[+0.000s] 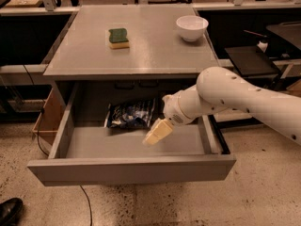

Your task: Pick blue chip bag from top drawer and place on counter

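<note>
Camera view, tool [157,132] in top drawer [131,169], beside blue chip bag [129,114], opening cannot tell

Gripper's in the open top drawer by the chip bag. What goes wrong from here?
1. The crumpled glossy dark blue foil chip bag lies at the back of the wide grey metal drawer; the gripper, nearer the front, may shove it rearward.
2. Lifting out, the arm may hit the flat grey counter edge overhead.

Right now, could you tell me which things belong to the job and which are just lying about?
Job: chip bag in the drawer; counter; gripper over the drawer, beside the bag.
Lying about: sponge and bowl on the counter.
</note>
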Controlling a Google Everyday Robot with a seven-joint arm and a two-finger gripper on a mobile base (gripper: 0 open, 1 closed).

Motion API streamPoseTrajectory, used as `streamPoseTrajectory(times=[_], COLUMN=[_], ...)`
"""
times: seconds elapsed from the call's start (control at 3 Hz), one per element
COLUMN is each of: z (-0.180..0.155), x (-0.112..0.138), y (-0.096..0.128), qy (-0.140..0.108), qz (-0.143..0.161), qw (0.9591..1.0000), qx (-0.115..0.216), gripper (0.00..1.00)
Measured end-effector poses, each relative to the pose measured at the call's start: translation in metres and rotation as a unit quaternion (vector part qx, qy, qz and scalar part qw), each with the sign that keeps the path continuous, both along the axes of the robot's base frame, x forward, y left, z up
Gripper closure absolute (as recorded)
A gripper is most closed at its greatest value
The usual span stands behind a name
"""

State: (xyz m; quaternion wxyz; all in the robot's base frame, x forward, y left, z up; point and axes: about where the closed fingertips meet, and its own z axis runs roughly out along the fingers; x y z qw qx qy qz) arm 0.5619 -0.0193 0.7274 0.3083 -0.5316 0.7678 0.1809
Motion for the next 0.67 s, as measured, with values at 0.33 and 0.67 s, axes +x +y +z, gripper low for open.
streamPoseTrajectory(times=[0.33,0.67], z=[-0.024,-0.044], x=[0.03,0.058], y=[0.017,0.034], qy=[-0.01,-0.024], qz=[-0.01,-0.022], qw=[0.9994,0.9983], qx=[0.031,0.049], gripper=[0.0,0.0])
